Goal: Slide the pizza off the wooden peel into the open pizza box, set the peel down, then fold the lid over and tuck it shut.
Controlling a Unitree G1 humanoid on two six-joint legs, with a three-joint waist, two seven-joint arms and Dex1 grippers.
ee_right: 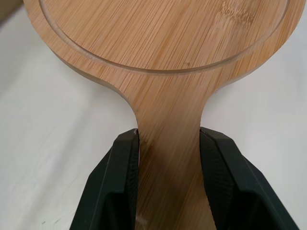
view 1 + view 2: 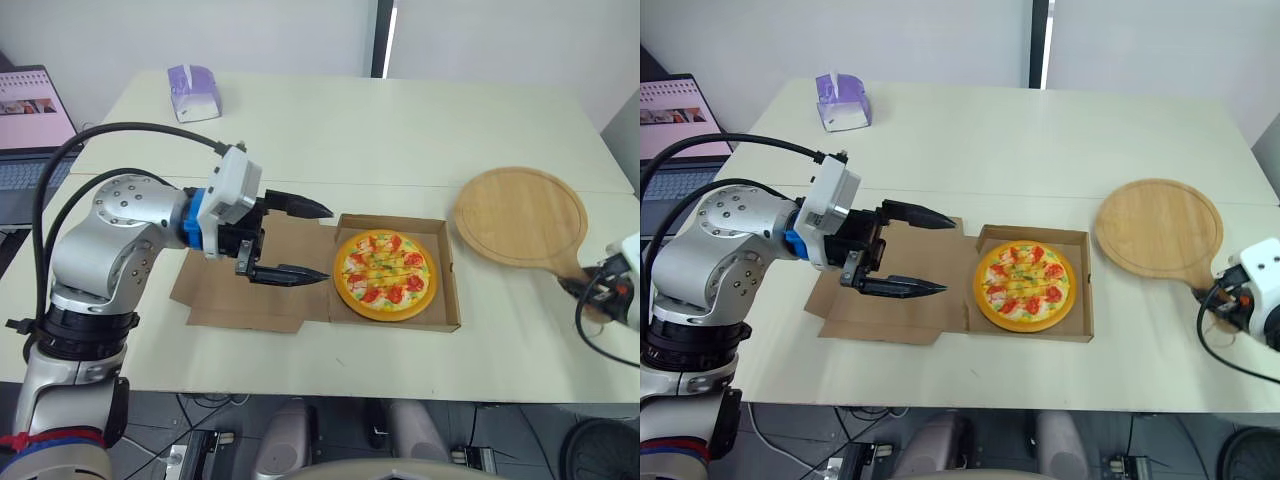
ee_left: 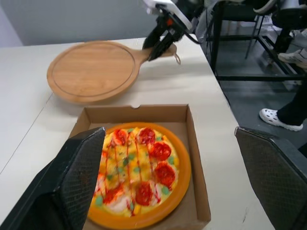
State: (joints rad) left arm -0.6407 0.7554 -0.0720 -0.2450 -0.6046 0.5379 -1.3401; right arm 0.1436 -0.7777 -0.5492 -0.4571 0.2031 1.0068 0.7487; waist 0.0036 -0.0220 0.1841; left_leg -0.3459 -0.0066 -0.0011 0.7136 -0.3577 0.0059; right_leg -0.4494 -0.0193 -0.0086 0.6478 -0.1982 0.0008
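The right gripper [image 1: 169, 138] is clamped on the handle [image 1: 168, 172] of the wooden peel [image 2: 520, 215], its two black fingers [image 1: 122, 182] pressed against the handle's opposite edges where it narrows below the round blade. The peel is held just above the table [image 2: 400, 130], bare of any load, its rim just beside the far right corner of the pizza box [image 2: 447, 300]; whether the two touch cannot be told. The pizza [image 2: 385, 273] sits inside the box's base, filling most of it. The lid [image 2: 220, 300] lies spread flat on the table to the left of the base. Over that lid hangs the left gripper [image 2: 325, 243], spread wide and holding nothing, its fingers [image 3: 81, 177] pointing toward the pizza and clear of the cardboard. At the table's far left corner stands a purple tissue pack [image 2: 193, 92], and a laptop [image 2: 30, 110] is open beyond the left edge.
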